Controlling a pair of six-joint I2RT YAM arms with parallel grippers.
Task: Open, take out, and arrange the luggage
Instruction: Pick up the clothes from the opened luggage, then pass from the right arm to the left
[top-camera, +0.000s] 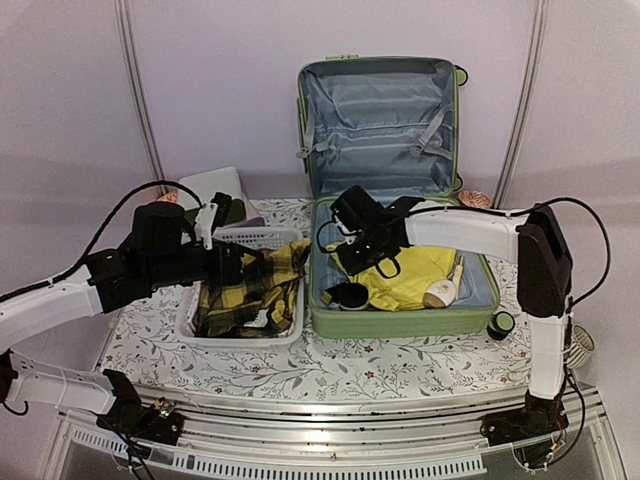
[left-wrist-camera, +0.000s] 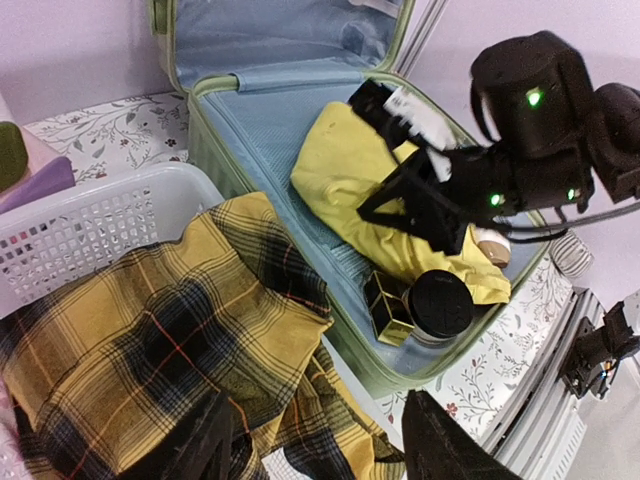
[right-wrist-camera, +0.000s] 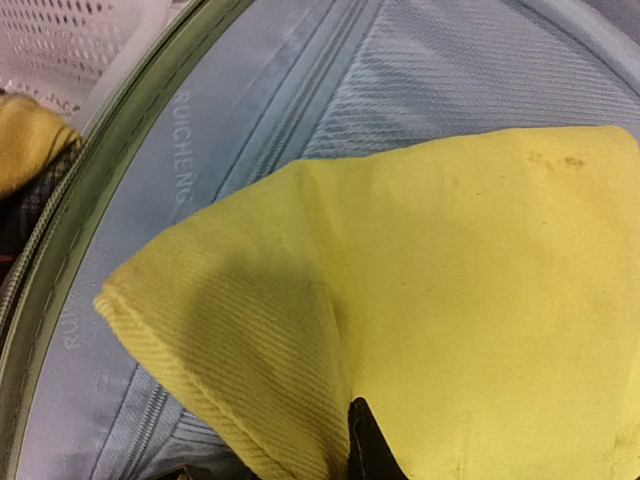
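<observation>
The open luggage (top-camera: 390, 325) lies centre-right on the tabletop (top-camera: 400, 365), long axis running up-frame, its yellow cloth (top-camera: 420, 275) directly beneath the nearer right fingers (right-wrist-camera: 365, 445), which pinch it, while the left fingers (left-wrist-camera: 205, 445) hang spread over the basket (top-camera: 190, 325).

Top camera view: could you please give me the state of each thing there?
suitcase, open, lid upright.
plaid shirt, crumpled, draped over the basket rim.
basket, holding the plaid shirt.
yellow cloth, rumpled, inside the suitcase.
left pincer, open above the plaid shirt.
right pincer, on the yellow cloth; nearly shut, pinching it.
</observation>
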